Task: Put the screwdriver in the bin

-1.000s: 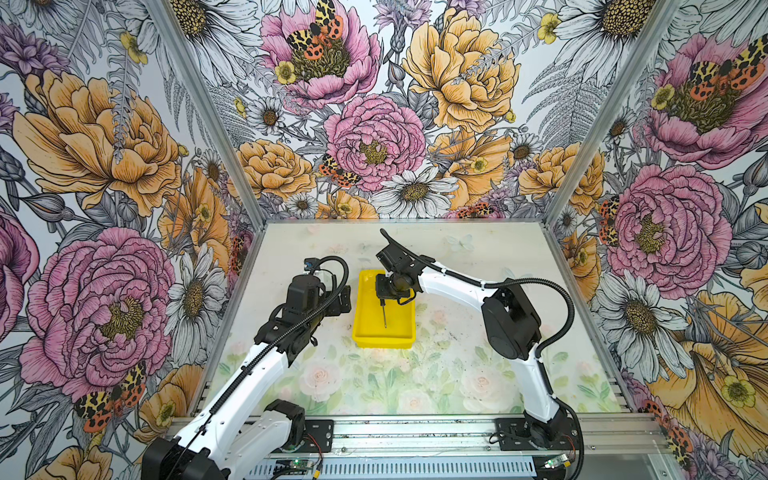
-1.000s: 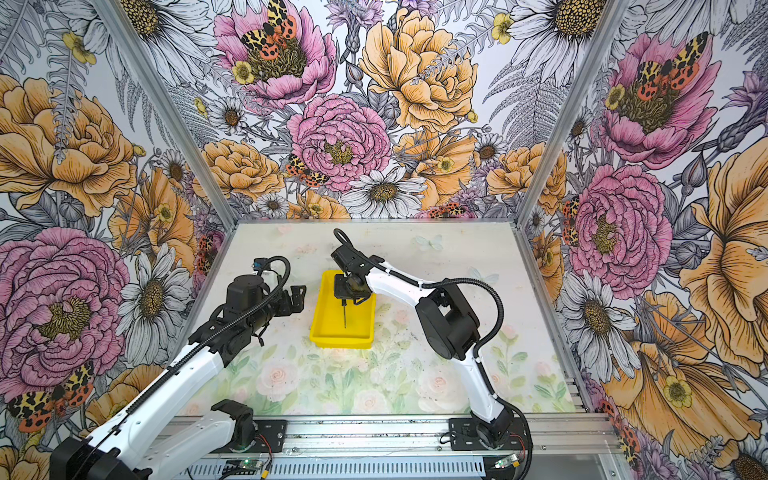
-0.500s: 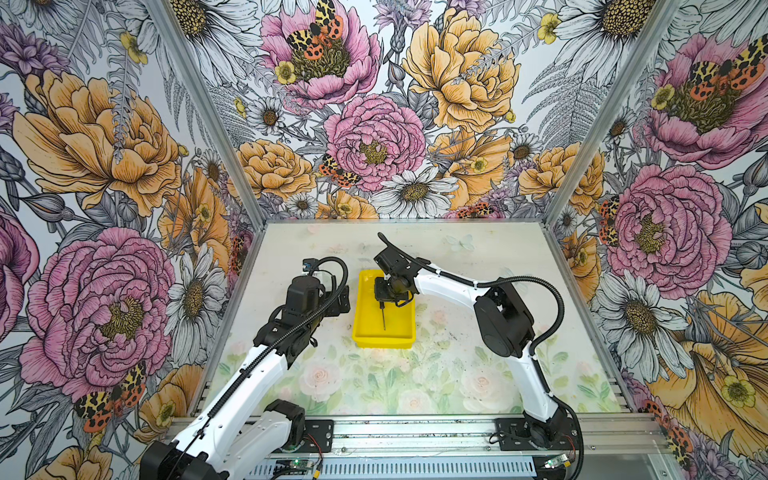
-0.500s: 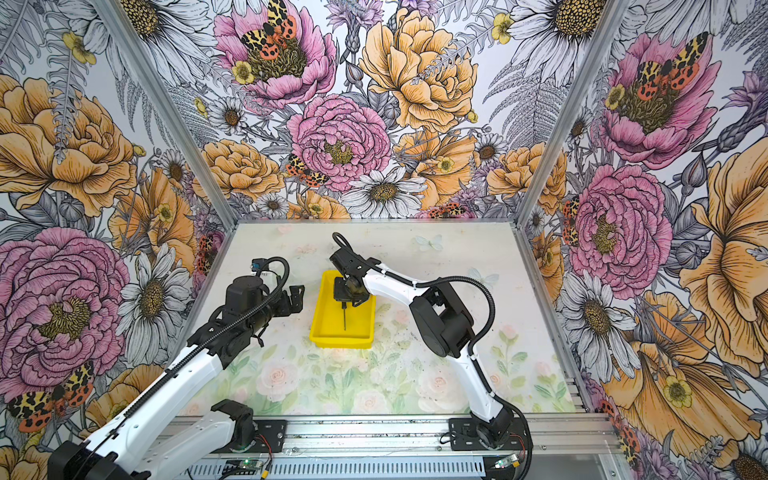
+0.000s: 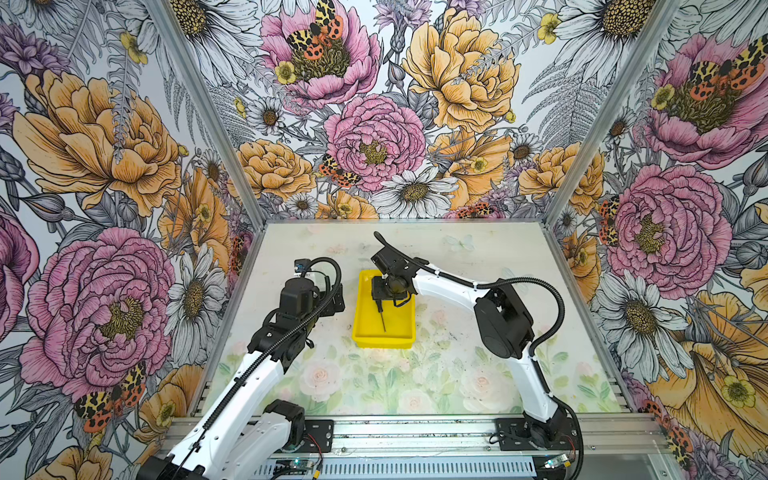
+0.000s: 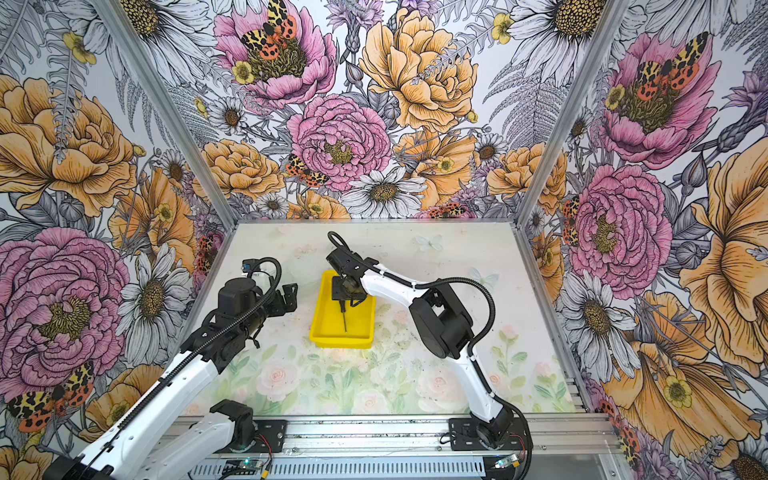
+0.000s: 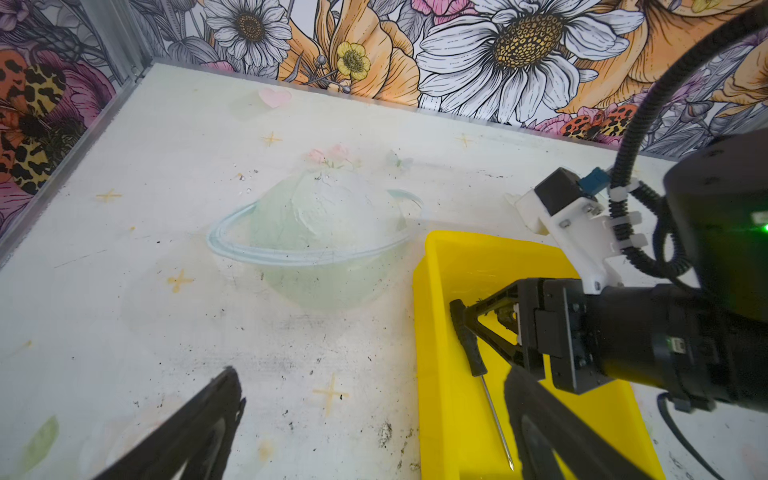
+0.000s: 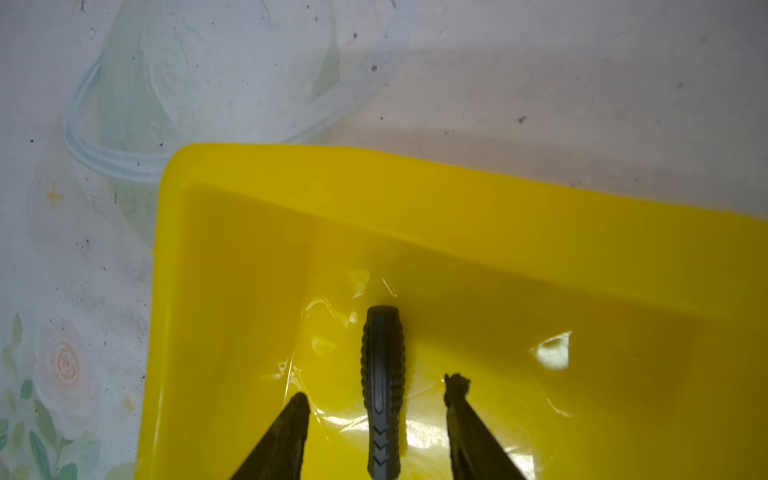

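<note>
Plainly the screwdriver (image 8: 382,374) lies in the bin (image 8: 415,178), right fingers (image 8: 286,436) apart.

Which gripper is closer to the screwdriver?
Right. The right gripper sits over the screwdriver, open jaws either side of its handle, inside the bin. The left gripper hangs outside the bin, beside it.

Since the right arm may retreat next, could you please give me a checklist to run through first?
1. The screwdriver lies on the floor of the bin: ok.
2. Its metal tip is inside the walls: ok.
3. The right end effector is open, clear of the handle on both sides: ok.
4. The left end effector is open, outside the bin: ok.
5. The bin sits flat on the table: ok.
</note>
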Controlling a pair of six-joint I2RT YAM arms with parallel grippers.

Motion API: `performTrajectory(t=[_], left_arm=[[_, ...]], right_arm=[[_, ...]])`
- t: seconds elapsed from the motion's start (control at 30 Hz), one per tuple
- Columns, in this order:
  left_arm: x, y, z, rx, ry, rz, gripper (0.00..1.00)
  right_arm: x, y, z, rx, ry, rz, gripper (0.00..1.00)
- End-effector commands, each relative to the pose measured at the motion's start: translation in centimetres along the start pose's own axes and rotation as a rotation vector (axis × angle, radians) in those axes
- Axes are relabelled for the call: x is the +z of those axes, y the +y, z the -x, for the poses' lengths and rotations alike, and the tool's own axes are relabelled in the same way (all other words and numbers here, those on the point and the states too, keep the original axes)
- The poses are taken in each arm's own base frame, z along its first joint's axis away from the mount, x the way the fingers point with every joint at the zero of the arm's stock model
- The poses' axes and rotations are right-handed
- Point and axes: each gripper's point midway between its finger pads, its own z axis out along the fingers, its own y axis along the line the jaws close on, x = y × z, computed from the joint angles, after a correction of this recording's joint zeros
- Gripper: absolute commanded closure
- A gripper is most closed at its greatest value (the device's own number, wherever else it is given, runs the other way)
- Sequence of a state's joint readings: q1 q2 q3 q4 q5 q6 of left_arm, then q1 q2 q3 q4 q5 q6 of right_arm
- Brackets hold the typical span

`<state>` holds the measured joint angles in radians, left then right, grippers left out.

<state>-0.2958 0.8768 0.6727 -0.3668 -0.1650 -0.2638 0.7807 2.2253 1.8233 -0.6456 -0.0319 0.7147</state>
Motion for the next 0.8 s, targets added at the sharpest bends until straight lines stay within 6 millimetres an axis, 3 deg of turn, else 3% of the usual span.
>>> performTrajectory(t=[0.0, 0.1, 0.2, 0.37, 0.47, 0.53, 0.67, 0.77], left_arm=[[-0.3, 0.4, 0.4, -0.021, -0.009, 0.009, 0.01], [-0.4, 0.8, 0.1, -0.033, -0.011, 0.002, 0.01], [0.0, 1.7, -0.4, -0.092, -0.016, 0.002, 0.01], [-0.3, 4.3, -0.1, -0.190, -0.054, 0.074, 0.01], [-0.6, 6.0, 0.1, -0.241, -0.077, 0.113, 0.01], [-0.7, 6.6, 0.1, -0.249, -0.084, 0.106, 0.01], [-1.0, 5.8, 1.3, -0.128, -0.150, 0.071, 0.01], [-0.8, 7.2, 1.5, -0.090, -0.187, 0.140, 0.01]], right_arm=[[-5.9, 1.9, 4.0, -0.069, -0.172, 0.019, 0.45], [-9.6, 1.7, 5.7, -0.131, -0.271, -0.007, 0.45], [-13.9, 0.4, 6.7, -0.184, -0.375, -0.078, 0.34], [-18.9, -4.1, 5.3, -0.226, -0.454, -0.210, 0.16], [-21.5, -8.4, 3.6, -0.216, -0.484, -0.306, 0.01], [-23.5, -11.8, 2.3, -0.175, -0.517, -0.363, 0.00], [-28.6, -18.5, -0.6, -0.069, -0.662, -0.463, 0.00], [-31.1, -24.3, -3.4, 0.054, -0.734, -0.563, 0.00]])
